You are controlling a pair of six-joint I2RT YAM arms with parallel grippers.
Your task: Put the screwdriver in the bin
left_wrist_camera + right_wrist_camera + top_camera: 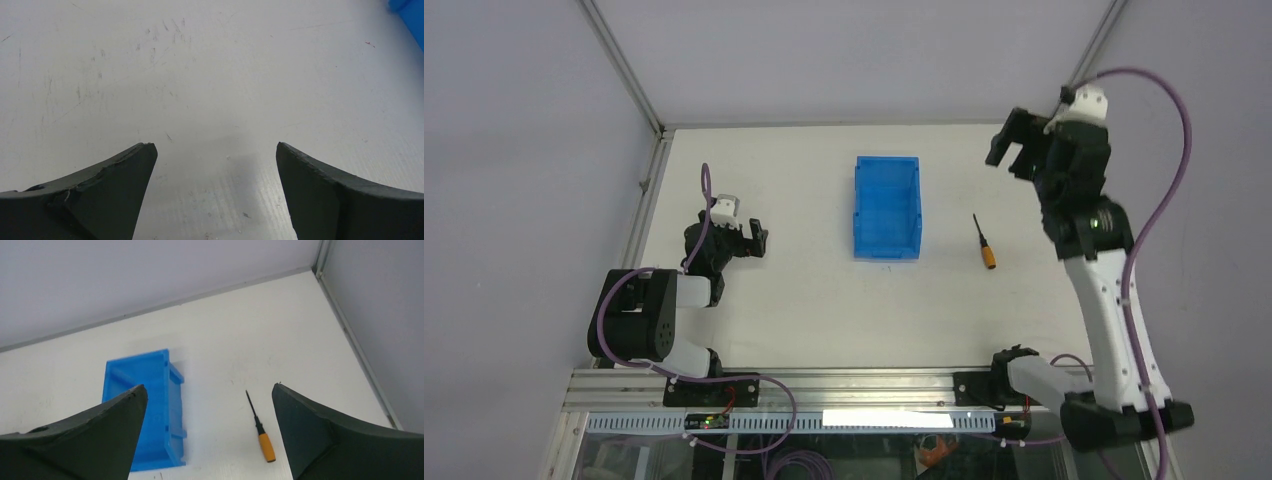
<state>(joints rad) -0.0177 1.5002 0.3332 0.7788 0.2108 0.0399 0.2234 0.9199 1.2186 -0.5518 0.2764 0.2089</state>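
The screwdriver [261, 427] lies flat on the surface [804, 300], a little to the right of the bin [860, 205] and not touching it, with its orange handle toward the arms and its thin black shaft pointing away. It looks light and stiff, and likely to roll if nudged sideways. The shaft is too thin for a sure pinch, so the thicker handle, taken across its width, is the better hold. Whether that handle is ribbed or smooth is too small to tell. The right hand [208, 386] hangs above, fingers wide apart and empty; the left hand [214, 144], also spread, holds nothing.
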